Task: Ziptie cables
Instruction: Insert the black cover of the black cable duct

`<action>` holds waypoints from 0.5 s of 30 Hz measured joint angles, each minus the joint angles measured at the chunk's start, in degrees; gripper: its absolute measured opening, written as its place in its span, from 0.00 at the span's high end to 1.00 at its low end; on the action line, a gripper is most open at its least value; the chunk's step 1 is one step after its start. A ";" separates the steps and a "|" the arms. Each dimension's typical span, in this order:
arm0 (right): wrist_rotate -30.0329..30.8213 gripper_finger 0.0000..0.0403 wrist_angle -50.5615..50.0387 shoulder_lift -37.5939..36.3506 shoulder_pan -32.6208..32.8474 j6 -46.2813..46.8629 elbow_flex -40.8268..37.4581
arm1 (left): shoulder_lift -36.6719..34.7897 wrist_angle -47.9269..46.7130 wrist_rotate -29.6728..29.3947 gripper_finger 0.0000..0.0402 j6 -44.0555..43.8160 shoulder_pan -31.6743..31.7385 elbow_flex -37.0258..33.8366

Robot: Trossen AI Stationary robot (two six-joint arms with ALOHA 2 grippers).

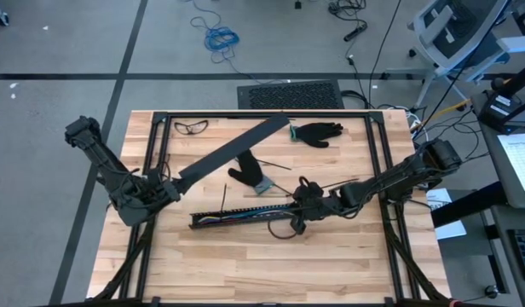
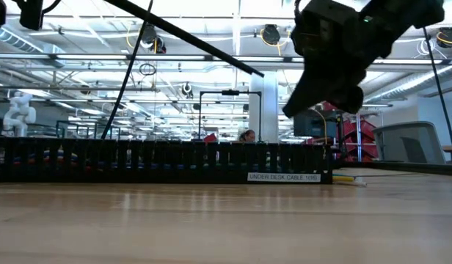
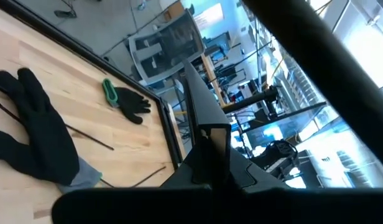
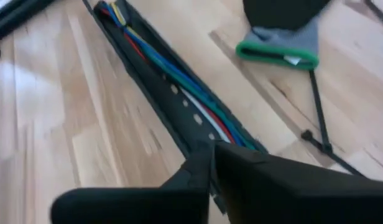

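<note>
A black slotted strip (image 1: 237,217) lies along the table's near middle, and the multicoloured cables (image 4: 179,81) lie inside it. My right gripper (image 1: 298,207) comes slanting down from the right and is closing above the strip's right end, directly over the cables. My left gripper (image 1: 173,183), at the table's left, is shut on a long flat black cover strip (image 1: 237,149). That strip reaches toward the far right, and the low view shows it as a slanting bar (image 2: 182,37). My left gripper pinches the cover strip's near left end (image 3: 207,115) between its two fingers, which lie level and run along the strip. The strip stands out beyond the fingers, clear of the table. My right gripper's closing fingertips (image 4: 198,165) are clear above the cables and do not touch them.
Two black gloves lie on the table, one at the middle (image 1: 250,175) and one at the far right (image 1: 318,132). Thin black zip ties (image 4: 319,112) lie near the middle glove. Safety glasses (image 1: 191,127) sit at the far left. A black frame (image 1: 245,114) borders the table.
</note>
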 joint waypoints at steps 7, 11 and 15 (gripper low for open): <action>-2.00 1.00 -0.03 3.58 -1.98 1.20 1.31 | 0.02 -1.48 -1.99 0.99 0.01 0.00 0.00; -4.77 1.00 0.06 7.41 -1.74 -1.05 5.59 | 0.02 -1.52 -2.03 0.99 -0.10 0.00 0.00; -5.08 1.00 -0.64 13.12 -2.86 -4.05 10.86 | 0.02 -1.63 -2.05 0.99 -0.29 0.00 0.00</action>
